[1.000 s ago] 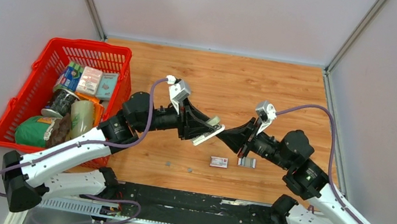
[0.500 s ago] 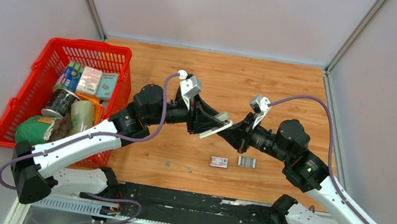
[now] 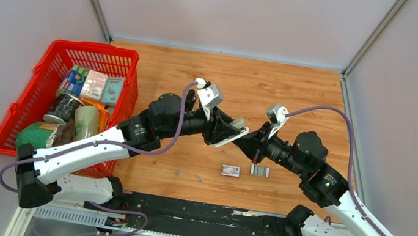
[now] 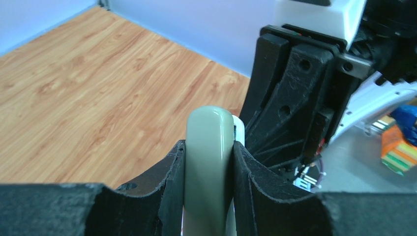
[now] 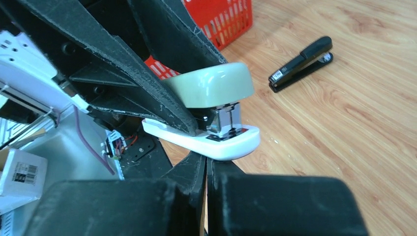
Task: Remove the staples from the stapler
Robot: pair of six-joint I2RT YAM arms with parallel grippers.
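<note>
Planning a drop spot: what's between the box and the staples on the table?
Nothing; bare wood separates the box and the staples, seen in the top view.

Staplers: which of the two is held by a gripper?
The pale green-and-white plastic stapler, clamped by the left gripper; the black stapler lies alone on the wooden table.

Basket (image 3: 96,48) on table (image 3: 295,99) at left; box (image 3: 230,170) just left of staples (image 3: 259,170), stapler (image 3: 230,133) behind.

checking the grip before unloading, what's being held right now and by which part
The stapler, clamped by the left gripper across both sides, its front end sticking out. The right gripper is shut, visibly empty.
</note>
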